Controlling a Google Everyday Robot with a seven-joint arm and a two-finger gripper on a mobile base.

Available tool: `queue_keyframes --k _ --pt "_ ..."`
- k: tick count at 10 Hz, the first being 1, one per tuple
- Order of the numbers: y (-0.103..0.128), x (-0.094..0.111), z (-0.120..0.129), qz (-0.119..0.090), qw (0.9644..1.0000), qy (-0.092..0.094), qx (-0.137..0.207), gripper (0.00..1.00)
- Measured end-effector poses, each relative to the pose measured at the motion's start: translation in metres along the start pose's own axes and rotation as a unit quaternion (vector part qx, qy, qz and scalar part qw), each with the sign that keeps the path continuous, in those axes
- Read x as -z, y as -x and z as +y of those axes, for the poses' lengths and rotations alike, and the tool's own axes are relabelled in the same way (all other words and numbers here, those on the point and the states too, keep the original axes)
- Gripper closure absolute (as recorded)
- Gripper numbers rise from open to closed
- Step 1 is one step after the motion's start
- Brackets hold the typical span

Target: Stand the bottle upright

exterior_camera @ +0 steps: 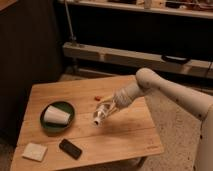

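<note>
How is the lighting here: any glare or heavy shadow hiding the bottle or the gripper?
Camera view: warm, dim light; the table top is evenly lit with no glare, while the room behind falls into deep shadow. Camera view: the gripper, over the table's middle, and the tilted bottle at its tip show pale against the wood, neither hidden by shadow.

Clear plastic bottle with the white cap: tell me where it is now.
Camera view: the clear bottle hangs tilted in the gripper near the middle of the wooden table, right of the green plate with the tipped white paper cup.
</note>
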State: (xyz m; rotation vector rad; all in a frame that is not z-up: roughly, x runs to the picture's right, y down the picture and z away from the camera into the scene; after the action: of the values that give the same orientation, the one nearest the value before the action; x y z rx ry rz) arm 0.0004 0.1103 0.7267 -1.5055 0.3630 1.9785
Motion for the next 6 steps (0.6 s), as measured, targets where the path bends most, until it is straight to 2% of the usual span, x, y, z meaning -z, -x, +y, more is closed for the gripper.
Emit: queue_keyframes --k 1,2,3,4,5,6 --pt "-0.005 -0.002 0.000 0.001 1.0000 0.003 -0.001 1.00" --pt "-0.005 -0.003 0.003 0.009 0.9998 0.016 -0.008 1.00" --pt "-0.004 -0.004 0.009 0.027 0.9983 0.045 -0.024 1.00" --pt "0.000 -0.001 0.013 0.043 0.9921 0.104 -0.056 1.00" --pt "-0.001 -0.001 0.015 0.052 0.9876 0.130 -0.072 1.00" --pt "-0.005 -0.001 0.018 0.059 0.9850 0.141 -0.080 1.00"
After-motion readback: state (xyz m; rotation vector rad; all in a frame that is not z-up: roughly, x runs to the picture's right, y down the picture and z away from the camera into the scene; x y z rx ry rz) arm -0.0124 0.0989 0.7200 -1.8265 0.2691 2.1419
